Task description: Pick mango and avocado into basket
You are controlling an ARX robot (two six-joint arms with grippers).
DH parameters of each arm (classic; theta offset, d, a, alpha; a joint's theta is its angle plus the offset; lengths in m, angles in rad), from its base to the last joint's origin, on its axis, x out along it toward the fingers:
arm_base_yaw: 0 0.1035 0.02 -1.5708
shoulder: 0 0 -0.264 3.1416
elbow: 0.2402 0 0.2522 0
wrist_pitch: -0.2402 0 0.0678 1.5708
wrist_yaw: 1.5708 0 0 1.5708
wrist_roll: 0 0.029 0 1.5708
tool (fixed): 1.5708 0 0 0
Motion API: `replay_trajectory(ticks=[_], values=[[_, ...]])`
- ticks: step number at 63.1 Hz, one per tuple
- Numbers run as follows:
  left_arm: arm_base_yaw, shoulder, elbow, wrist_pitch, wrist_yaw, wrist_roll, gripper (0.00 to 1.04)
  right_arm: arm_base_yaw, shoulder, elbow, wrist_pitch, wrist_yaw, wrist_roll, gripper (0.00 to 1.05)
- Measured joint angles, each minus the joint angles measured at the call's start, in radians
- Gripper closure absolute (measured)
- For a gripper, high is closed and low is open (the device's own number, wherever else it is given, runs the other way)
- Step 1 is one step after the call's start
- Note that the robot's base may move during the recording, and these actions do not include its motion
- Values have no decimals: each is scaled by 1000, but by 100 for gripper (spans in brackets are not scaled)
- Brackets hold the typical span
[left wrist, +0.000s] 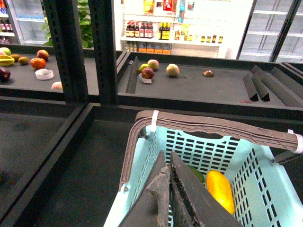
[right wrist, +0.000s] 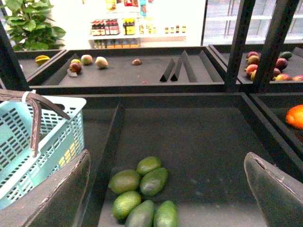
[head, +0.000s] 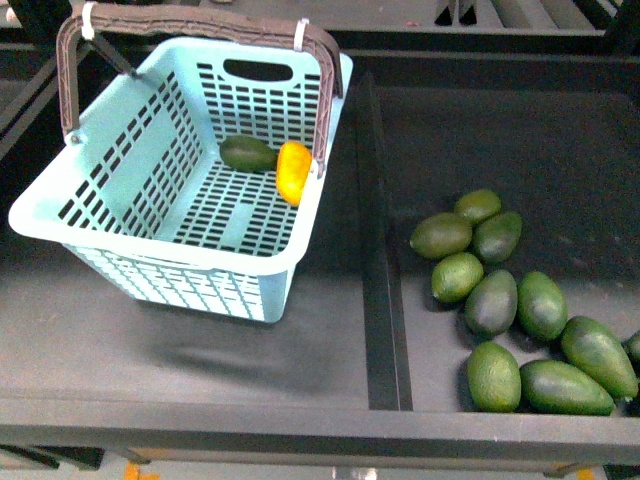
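The pale aqua basket (head: 120,180) stands on the left shelf bay with its brown handle (head: 200,20) raised. Inside it, at the far right corner, lie the yellow-orange mango (head: 293,171) and one dark green avocado (head: 247,153), side by side. My left gripper (left wrist: 168,161) is shut with nothing in it, held back well short of the basket (left wrist: 265,184) and the mango (left wrist: 220,190). My right gripper (right wrist: 165,163) is open and empty, held back short of the heap of avocados (right wrist: 140,189). Neither arm shows in the front view.
Several more avocados (head: 520,310) lie heaped in the right bay. A raised black divider (head: 382,280) separates the two bays. Farther shelves hold other fruit (left wrist: 152,70), and an orange fruit (right wrist: 296,116) sits in the bay beyond the right one.
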Motion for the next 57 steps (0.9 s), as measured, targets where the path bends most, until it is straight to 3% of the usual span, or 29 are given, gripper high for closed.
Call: replay_trajectory(ticks=[20,23,28,57], values=[[62,-368,-167,-208,57,14,102,0,0,0,0,0,0,9],[97,-417,-188,-238,113,14,102,0,0,0,0,0,0,9],[134,-501,-215,-292,121,16,102,0,0,0,0,0,0,9],[136,-921,-284,-634,130,18,102,0,0,0,0,0,0,9]])
